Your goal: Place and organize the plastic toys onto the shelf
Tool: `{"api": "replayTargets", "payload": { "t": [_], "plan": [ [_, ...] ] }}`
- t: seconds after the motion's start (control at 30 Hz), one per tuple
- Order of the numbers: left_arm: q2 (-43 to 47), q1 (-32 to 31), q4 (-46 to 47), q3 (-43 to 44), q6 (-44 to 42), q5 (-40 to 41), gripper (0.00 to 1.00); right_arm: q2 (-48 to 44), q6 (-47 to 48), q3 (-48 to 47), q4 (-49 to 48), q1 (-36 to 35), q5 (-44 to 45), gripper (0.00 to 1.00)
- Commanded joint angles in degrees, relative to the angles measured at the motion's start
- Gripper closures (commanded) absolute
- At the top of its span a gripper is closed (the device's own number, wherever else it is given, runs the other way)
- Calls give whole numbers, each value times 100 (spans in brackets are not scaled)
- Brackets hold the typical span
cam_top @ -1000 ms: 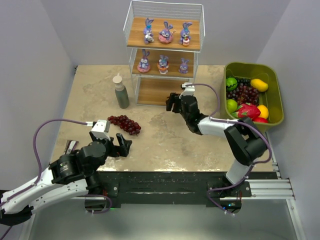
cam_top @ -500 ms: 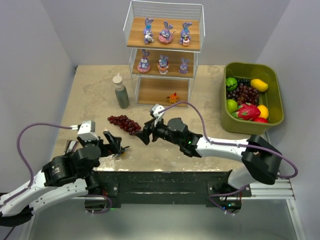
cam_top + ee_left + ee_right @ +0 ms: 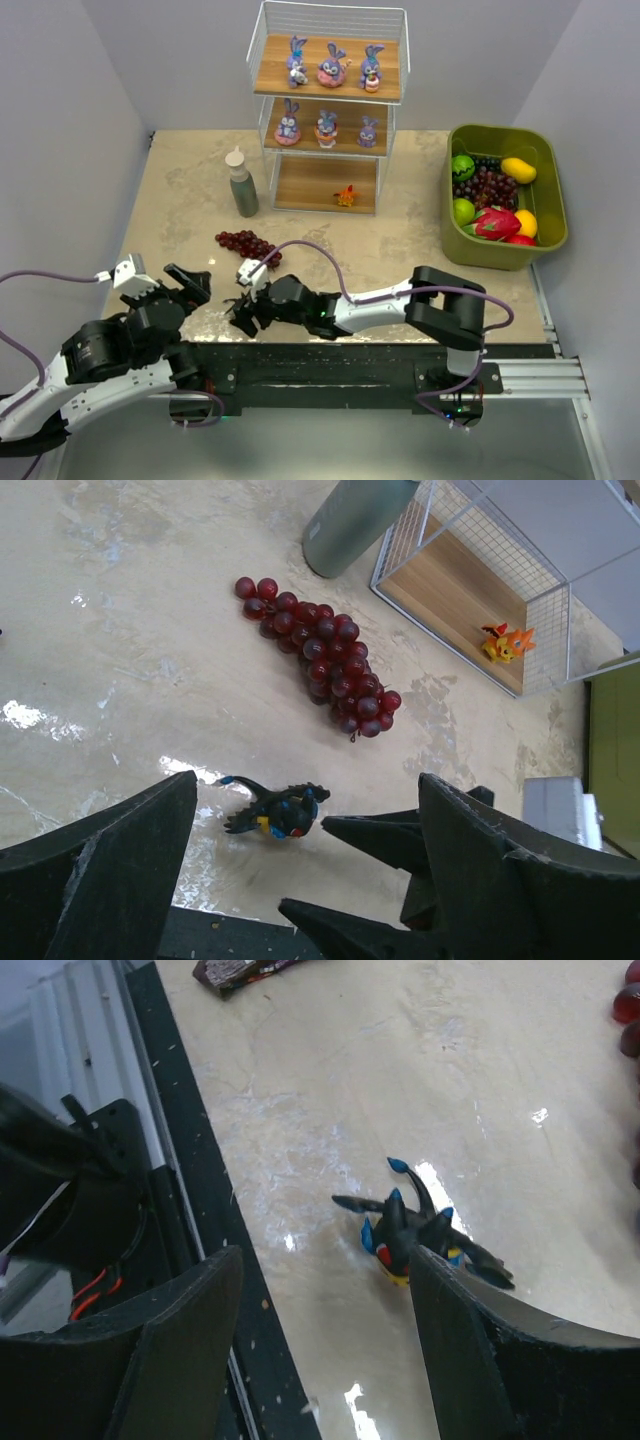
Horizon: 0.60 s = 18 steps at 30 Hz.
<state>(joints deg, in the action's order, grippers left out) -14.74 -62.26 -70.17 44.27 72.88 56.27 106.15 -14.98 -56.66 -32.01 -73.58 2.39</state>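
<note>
The black bug toy (image 3: 280, 812) (image 3: 415, 1235) lies on the table near the front edge. My right gripper (image 3: 330, 1350) (image 3: 245, 313) hovers open just over it, one finger (image 3: 480, 1350) beside the bug, holding nothing. My left gripper (image 3: 310, 880) (image 3: 192, 284) is open and empty, a little to the bug's left. The shelf (image 3: 310, 185) (image 3: 450, 600) has three bunnies (image 3: 330, 65) on its top board and three bunnies (image 3: 326, 128) on the middle one. The orange creature (image 3: 346, 196) (image 3: 507, 642) stands on the bottom board.
A dark red grape bunch (image 3: 250, 247) (image 3: 320, 660) lies between the bug and the shelf. A grey-green bottle (image 3: 242, 185) (image 3: 355, 520) stands left of the shelf. An olive bin (image 3: 556, 190) of fruit sits at the right. The table's front edge is right beside the bug.
My right arm swung from the shelf's bottom board, leaving the orange creature there, down to the black bug at the front edge. The left gripper drew back leftward.
</note>
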Motion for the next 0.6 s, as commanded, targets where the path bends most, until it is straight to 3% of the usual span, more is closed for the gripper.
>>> {"api": "replayTargets", "payload": {
  "t": [0.0, 0.27, 0.57],
  "plan": [
    [59, 3, -58, 134, 323, 376, 4, 344, -154, -573, 37, -139, 735, 32],
    [156, 3, 144, 108, 77, 332, 3, 617, -259, -837, 256, -253, 1622, 34],
    [331, 3, 267, 82, -72, 306, 3, 539, -312, -697, 81, -297, 1888, 34]
  ]
}}
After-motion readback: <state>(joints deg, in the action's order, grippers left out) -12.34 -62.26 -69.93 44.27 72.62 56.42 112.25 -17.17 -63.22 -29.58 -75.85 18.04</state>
